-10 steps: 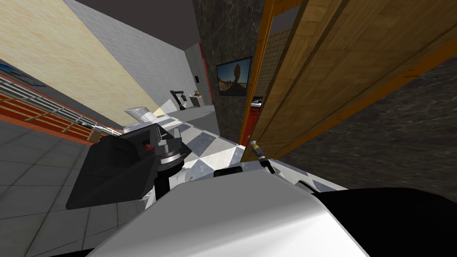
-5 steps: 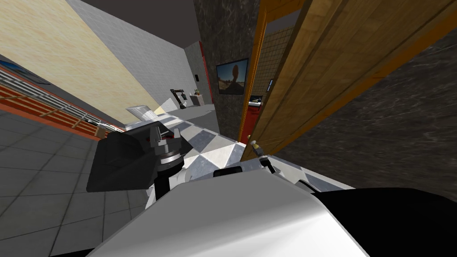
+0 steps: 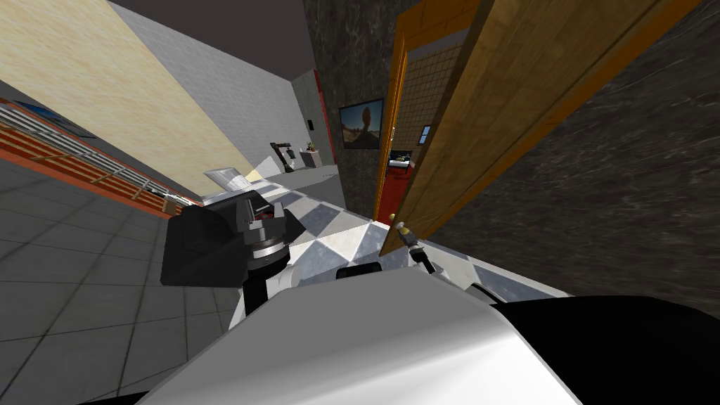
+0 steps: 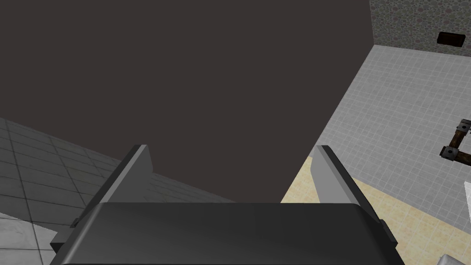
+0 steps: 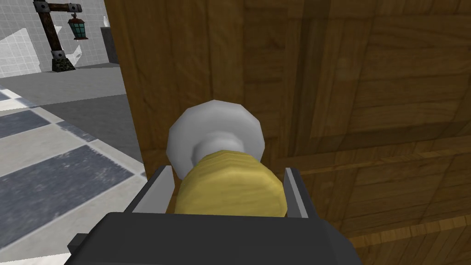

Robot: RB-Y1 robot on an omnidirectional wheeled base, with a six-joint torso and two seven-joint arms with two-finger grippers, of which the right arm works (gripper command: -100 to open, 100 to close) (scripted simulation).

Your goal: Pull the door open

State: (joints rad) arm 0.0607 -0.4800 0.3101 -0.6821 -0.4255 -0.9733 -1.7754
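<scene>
A brown wooden door (image 3: 492, 112) stands partly open in an orange frame (image 3: 389, 140), its free edge swung toward me. Its yellow knob (image 5: 230, 186) sits on a pale grey round plate (image 5: 216, 131) near that edge. My right gripper (image 5: 229, 191) is shut on the knob, one finger pressing each side. In the head view the knob (image 3: 402, 228) shows small at the door's lower corner, just above my chest. My left gripper (image 4: 232, 177) is open and holds nothing. That arm's dark body (image 3: 225, 242) is raised to the left of my chest.
Dark stone wall (image 3: 605, 183) runs right of the door. Through the gap shows a room with a red floor (image 3: 394, 190). Checkered floor tiles (image 3: 330, 232) lie ahead. A lantern post (image 5: 57, 34) stands far down the corridor, and a picture (image 3: 361, 123) hangs left of the frame.
The door has swung further open toward me, widening the gap at the frame. My right gripper has stayed shut on the knob. The head view has shifted a little.
</scene>
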